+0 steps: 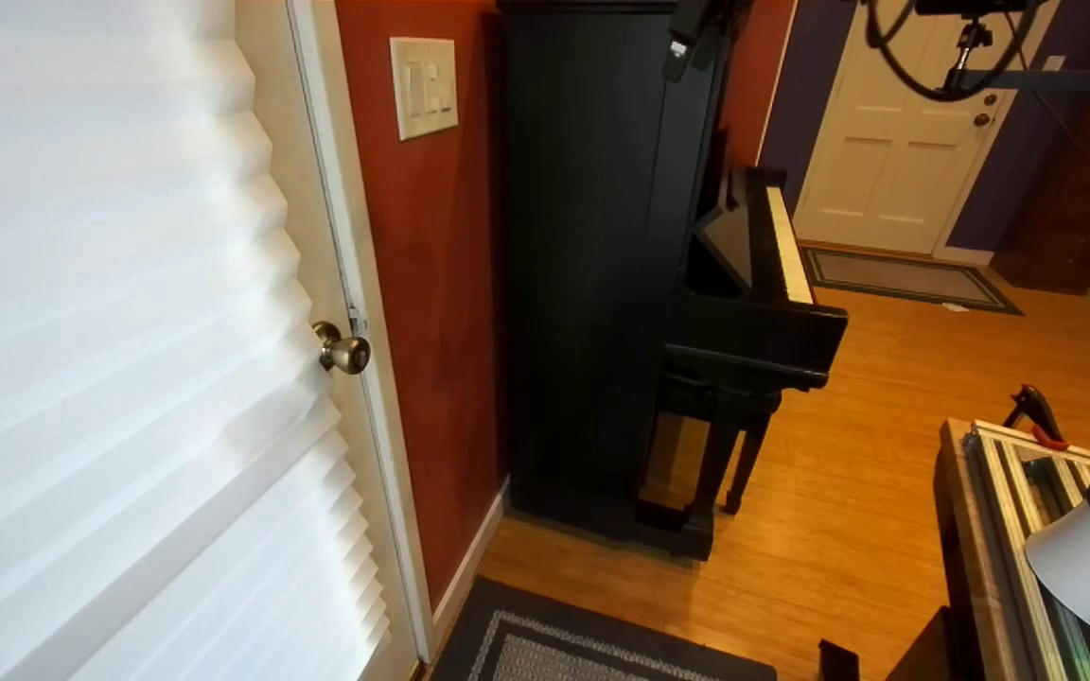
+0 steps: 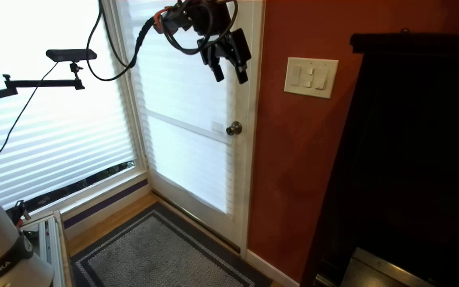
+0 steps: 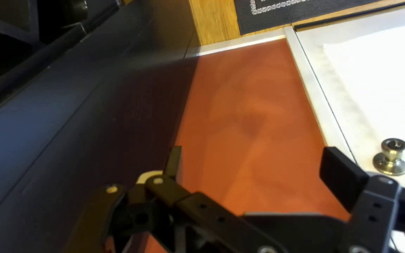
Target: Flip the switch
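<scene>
The switch [image 2: 311, 77] is mounted on the red wall [image 2: 293, 159], between the door [image 2: 240, 167] and the black piano [image 1: 592, 284]. Apart from the switch, the gripper [image 2: 230, 74] is held pointing downward, its fingers [image 3: 343, 175] spread wide, the wall framed between them.

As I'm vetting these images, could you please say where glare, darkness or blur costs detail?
In both exterior views, the door blind glows nearly white; in an exterior view, the piano sinks into near-featureless black; in the wrist view, that blind is blown out and the gripper looks slightly soft.
</scene>
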### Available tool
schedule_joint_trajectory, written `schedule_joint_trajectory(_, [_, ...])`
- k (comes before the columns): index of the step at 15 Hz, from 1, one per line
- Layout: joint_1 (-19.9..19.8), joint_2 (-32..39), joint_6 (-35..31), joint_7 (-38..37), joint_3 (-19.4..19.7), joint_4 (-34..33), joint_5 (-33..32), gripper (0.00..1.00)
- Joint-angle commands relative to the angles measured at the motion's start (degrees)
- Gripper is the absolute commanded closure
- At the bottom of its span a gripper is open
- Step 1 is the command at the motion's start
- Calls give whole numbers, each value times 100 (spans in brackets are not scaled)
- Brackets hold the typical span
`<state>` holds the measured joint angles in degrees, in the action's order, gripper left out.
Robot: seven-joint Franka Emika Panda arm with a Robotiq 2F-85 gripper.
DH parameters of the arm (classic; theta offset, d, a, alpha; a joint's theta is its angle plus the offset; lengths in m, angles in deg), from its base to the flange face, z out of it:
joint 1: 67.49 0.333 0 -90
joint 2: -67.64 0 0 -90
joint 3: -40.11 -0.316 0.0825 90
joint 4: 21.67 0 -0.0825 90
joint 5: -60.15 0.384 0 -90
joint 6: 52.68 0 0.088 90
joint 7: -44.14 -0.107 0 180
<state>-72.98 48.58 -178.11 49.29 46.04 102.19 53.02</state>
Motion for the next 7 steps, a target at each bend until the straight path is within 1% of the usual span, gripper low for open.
schedule_joint_trajectory(1, [-17,-172,-106,352,168,231,100,0])
schedule_joint_trajectory(3, [-39,-396,-330,807,437,586,209,0])
schedule_joint_trajectory(7, [-11,-458,-413,888,461,705,232,0])
